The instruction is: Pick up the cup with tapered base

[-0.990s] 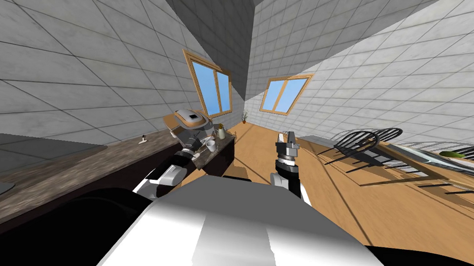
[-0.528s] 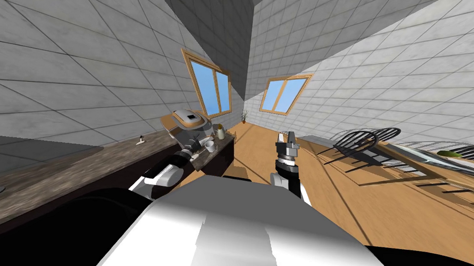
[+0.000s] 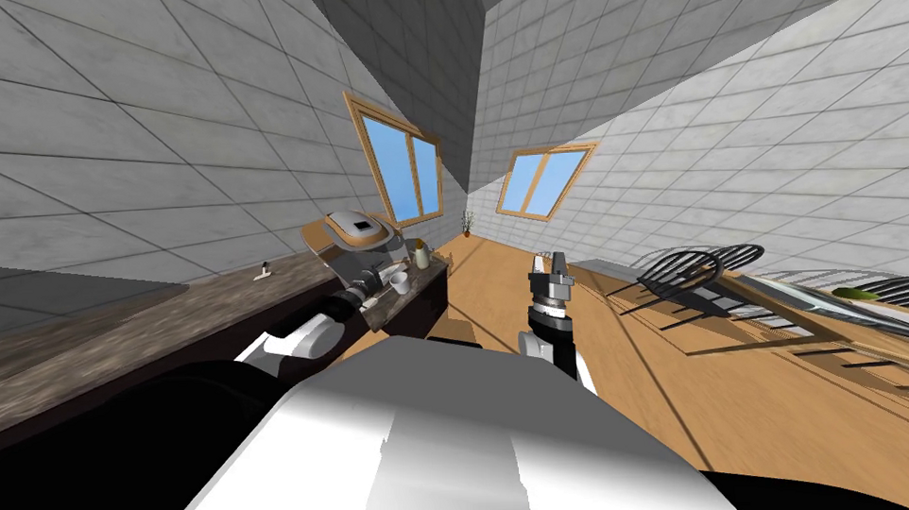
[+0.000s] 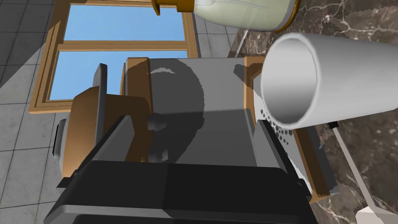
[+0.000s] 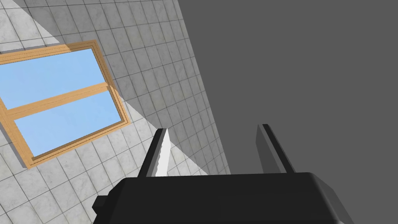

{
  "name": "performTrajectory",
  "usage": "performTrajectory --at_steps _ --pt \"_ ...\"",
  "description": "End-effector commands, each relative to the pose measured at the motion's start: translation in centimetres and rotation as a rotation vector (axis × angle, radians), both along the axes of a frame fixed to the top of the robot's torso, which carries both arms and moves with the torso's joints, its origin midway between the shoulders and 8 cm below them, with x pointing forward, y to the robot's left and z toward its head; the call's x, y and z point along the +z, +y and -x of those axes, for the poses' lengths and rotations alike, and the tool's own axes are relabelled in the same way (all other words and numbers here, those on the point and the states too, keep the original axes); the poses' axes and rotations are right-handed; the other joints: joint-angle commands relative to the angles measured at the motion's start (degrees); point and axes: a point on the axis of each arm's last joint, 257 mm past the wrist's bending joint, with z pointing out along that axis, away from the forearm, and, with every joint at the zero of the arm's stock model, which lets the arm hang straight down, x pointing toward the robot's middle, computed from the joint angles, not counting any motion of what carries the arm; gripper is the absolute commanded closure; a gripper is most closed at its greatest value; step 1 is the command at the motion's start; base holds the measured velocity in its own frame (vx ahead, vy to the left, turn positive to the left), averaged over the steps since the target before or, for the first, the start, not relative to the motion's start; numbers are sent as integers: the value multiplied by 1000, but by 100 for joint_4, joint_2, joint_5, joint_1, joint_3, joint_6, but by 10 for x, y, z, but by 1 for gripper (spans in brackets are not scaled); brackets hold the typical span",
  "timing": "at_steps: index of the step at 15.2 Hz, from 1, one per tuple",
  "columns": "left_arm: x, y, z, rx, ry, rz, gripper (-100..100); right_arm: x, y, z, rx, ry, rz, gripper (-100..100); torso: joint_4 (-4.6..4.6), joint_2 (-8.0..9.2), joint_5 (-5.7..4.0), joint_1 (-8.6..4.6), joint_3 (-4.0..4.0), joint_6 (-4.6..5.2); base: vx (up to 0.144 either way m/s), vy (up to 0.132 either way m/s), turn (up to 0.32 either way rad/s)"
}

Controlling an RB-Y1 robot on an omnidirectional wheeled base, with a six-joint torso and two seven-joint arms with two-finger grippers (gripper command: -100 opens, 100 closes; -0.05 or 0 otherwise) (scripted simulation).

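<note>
A white cup [image 3: 400, 282] stands near the end of the brown marbled counter [image 3: 161, 310]. In the left wrist view the cup [image 4: 307, 85] is seen open mouth first, just outside one of my left fingers [image 4: 268, 144] and not between them. My left gripper [image 3: 380, 280] [image 4: 190, 132] is open and points at a grey and brown appliance [image 3: 352, 228] [image 4: 194, 97] behind it. My right gripper [image 3: 548, 259] [image 5: 213, 149] is raised over the wooden floor, open and holding nothing.
A pale bottle [image 3: 422, 255] [image 4: 241, 13] with an orange cap stands just past the cup. A small object [image 3: 264, 270] sits farther back on the counter. Dark slatted chairs [image 3: 690, 277] and a table [image 3: 824, 320] lie to the right, and a small plant [image 3: 468, 222] is far off.
The whole head view has drifted a little, so I have moved. My left hand has stayed beside the cup, open. The right arm has not moved.
</note>
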Motion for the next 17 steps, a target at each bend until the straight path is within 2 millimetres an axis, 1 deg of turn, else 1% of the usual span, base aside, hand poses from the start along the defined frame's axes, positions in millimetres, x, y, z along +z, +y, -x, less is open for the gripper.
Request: performTrajectory --at_steps 1,3,4,6,7,9,10,11,14,15,17 --pt "-10 5 7 7 55 16 -100 0 0 0 0 0 0 0 0 0 0 0 0 0 40 -16 -35" --pt "-15 5 8 9 76 17 -100 0 0 0 0 0 0 0 -1 -1 0 -2 -1 0 24 -13 -3" --pt "-19 11 13 15 113 38 -100 0 0 0 0 0 0 0 0 2 0 -1 1 -1 32 -24 -28" --pt "-29 12 17 19 155 38 -100 0 0 0 0 0 0 0 -1 -3 -1 -5 -1 0 40 -17 -18" --pt "-31 16 22 24 184 59 -100 0 0 0 0 0 0 0 -1 -3 0 -2 -2 0 56 -10 -30" --pt "-41 17 27 29 228 59 -100 0 0 0 0 0 0 0 -2 -10 0 -1 -6 0 51 -10 -20" --pt "-43 17 27 30 234 59 -100 0 0 0 0 0 0 0 -2 -8 0 0 -5 0 20 -8 1" --pt "-45 22 33 36 270 79 -100 0 0 0 0 0 0 0 -1 -2 1 1 -2 0 32 -11 -30" --pt "-55 22 39 41 312 80 -100 0 0 0 0 0 0 0 -1 -5 0 -1 -3 0 37 -12 -16" --pt "-57 26 45 48 349 99 -100 0 0 0 0 0 0 0 -1 -1 0 -1 -1 0 37 -18 -30" --pt "-66 27 51 53 388 99 -100 0 0 0 0 0 0 0 -1 -5 0 -3 -3 0 47 -16 -23"
